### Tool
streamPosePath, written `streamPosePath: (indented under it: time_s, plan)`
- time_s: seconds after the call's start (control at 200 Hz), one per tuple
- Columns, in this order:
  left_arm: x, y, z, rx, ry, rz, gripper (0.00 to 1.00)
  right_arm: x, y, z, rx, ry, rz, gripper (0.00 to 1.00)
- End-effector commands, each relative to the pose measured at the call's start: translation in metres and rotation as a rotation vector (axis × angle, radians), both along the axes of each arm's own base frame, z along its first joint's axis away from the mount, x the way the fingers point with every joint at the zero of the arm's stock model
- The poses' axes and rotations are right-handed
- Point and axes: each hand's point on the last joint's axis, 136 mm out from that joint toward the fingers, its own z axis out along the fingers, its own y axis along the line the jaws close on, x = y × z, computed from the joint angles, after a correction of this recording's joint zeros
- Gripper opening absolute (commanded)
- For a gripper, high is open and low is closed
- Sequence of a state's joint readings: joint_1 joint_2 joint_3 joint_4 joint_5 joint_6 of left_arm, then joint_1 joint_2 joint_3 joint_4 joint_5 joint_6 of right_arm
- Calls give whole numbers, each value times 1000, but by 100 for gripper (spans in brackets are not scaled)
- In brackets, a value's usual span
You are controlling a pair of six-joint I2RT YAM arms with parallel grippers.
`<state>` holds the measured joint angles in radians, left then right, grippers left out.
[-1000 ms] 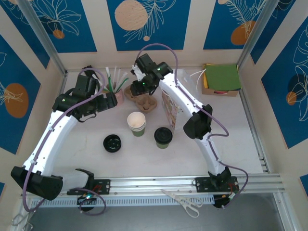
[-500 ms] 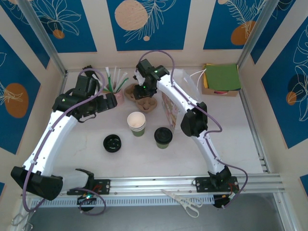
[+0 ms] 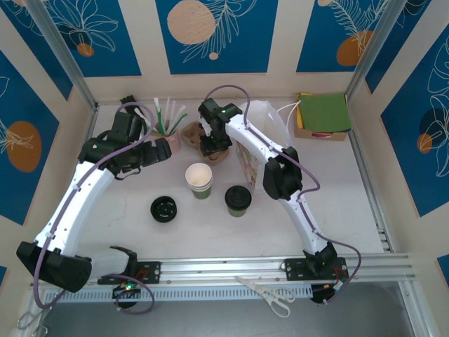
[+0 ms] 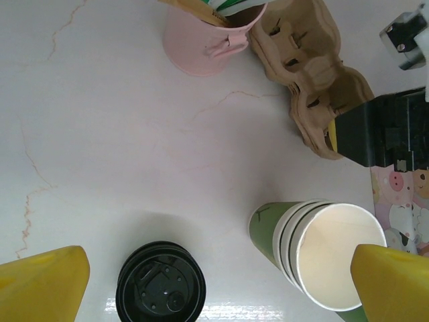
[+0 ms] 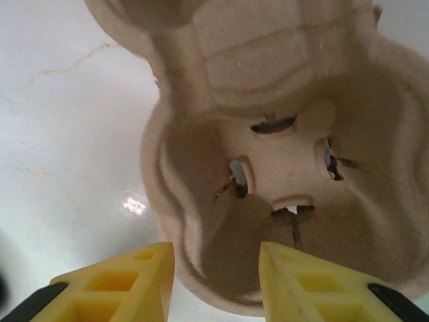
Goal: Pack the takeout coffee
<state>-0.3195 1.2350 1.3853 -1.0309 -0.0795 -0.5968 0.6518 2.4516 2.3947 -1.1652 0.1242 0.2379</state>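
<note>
Nearest you, the takeout coffee (image 3: 238,199) stands upright and lidded on the worktop (image 3: 337,189), with a lone black lid (image 3: 163,208) apart on the left arm's side. Just beyond stands a stack of lidless cups (image 3: 199,180). Your left end effector (image 4: 218,285) hangs wide open, holding nothing. Farthest, your right end effector (image 5: 216,268) straddles the cardboard carrier's (image 5: 281,134) rim, jaws part-way apart; you cannot tell whether they pinch it.

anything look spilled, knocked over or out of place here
No spill or damage shows. Two small oddities: a lone black lid lies on the table with no cup, and scissors lie on the front rail, off the table.
</note>
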Motion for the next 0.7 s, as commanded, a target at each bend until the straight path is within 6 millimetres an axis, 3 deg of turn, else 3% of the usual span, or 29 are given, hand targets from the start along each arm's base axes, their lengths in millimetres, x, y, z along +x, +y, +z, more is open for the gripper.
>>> streamPosePath:
  time_s: [0.0, 0.5, 0.695]
  plan:
    - [-2, 1, -2, -18, 4, 4, 100, -6, -9, 12, -17, 0, -26, 36]
    - [2, -8, -14, -53, 14, -19, 100, -37, -32, 25, -20, 60, -91, 35]
    - [4, -12, -15, -68, 21, -28, 100, -48, -43, 13, -46, 78, -96, 35]
